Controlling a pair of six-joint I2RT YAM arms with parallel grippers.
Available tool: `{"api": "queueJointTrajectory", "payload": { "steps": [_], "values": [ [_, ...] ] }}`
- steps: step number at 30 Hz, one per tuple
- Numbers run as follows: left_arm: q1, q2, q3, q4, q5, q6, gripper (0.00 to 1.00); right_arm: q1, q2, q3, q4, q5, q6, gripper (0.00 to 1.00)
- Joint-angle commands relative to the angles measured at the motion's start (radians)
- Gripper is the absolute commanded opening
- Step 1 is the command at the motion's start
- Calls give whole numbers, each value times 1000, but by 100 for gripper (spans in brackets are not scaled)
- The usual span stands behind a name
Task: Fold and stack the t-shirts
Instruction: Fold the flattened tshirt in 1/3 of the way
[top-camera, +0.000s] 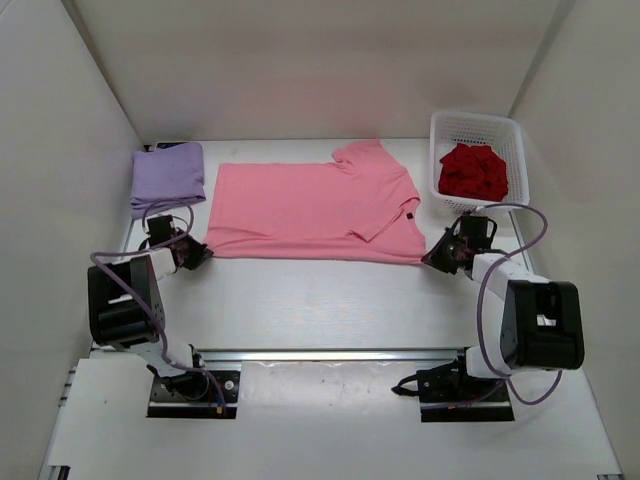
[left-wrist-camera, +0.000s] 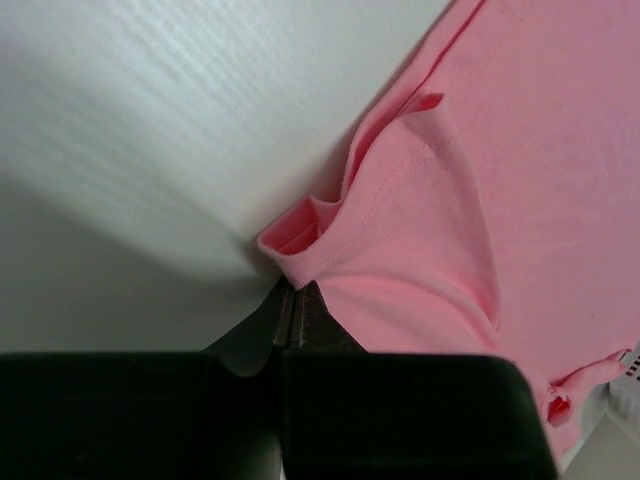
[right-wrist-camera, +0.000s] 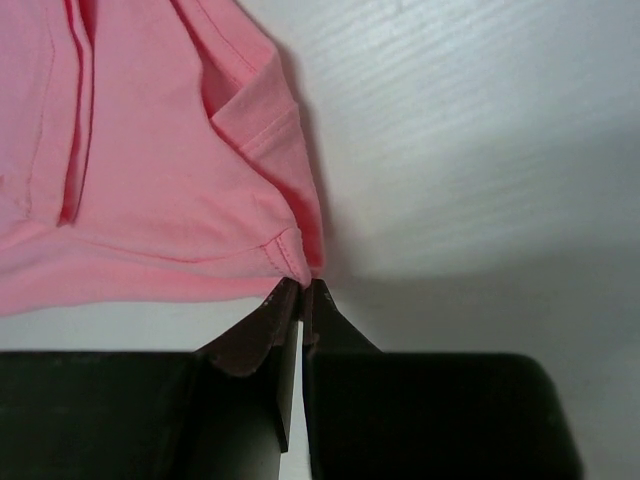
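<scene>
Pink shirt (top-camera: 315, 212): spread flat in the middle of the table (top-camera: 330, 300), collar end to the right, near sleeve seemingly tucked in over the body, long near edge facing the arms. Left gripper (left-wrist-camera: 292, 300): clamped tight on the near left corner, cloth bunched into a small pleat at the tips. Right gripper (right-wrist-camera: 302, 290): likewise closed, nipping only the very tip of the near right hem corner; thin hold, liable to slip under a pull. Both near corners taken at once, presumably to drag the shirt flat over the table, nearer to the arms, hem kept taut and square between the two arms. Purple shirt (top-camera: 168, 175): folded, at the far left of the table just beyond the left gripper; likely the base of the stack, parked clear of the working area. Red shirt (top-camera: 474, 172): crumpled in the basket (top-camera: 480, 125) at far right, not yet folded. Task judged roughly a third done.
</scene>
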Motion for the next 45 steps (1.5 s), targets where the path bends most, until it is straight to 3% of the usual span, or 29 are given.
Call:
{"api": "queueJointTrajectory", "payload": {
  "steps": [1, 8, 10, 11, 12, 13, 15, 20, 22, 23, 25, 26, 28, 34, 37, 45],
  "values": [
    [2, -123, -86, -95, -35, 41, 0, -10, -77, -43, -69, -20, -28, 0],
    [2, -347, -196, -308, -78, 89, 0, -55, -300, -185, -236, -112, -25, 0],
    [0, -379, -186, -399, -137, 138, 5, -39, -346, -183, -302, -95, -39, 0],
    [5, -399, -183, -442, -183, 155, 14, -30, -358, -189, -330, -98, -41, 2],
    [9, -410, -179, -461, -210, 159, 36, -28, -366, -189, -339, -91, -44, 10],
    [3, -416, -168, -477, -239, 172, 68, -25, -370, -195, -341, -85, -57, 15],
    [5, -413, -150, -482, -241, 175, 99, -19, -363, -179, -359, -74, -76, 37],
    [-56, -398, 51, -507, -250, 190, 99, 25, -338, 5, -456, 4, -178, 52],
    [-136, -396, 102, -461, -233, 224, 94, 63, -321, 90, -447, -2, -205, 48],
    [-205, -399, 110, -418, -238, 227, 88, 94, -298, 96, -403, -9, -197, 39],
    [-356, -387, 93, -287, -233, 210, 38, 134, -257, 85, -254, -80, -168, 3],
    [-388, -382, 81, -256, -238, 189, 23, 154, -223, 72, -208, -116, -142, 0],
    [-513, -317, 73, -179, -222, 172, 15, 198, -170, 68, -85, -104, -108, 0],
    [-659, -169, 61, -16, -74, 130, 14, 327, 4, 99, -11, -91, -94, 1],
    [-713, -152, 38, 32, -79, 127, 15, 318, 38, 78, 23, -109, -64, 0],
    [-702, -137, -33, 93, -47, 112, 15, 334, 128, 113, 38, -92, -58, 0]
  ]
}}
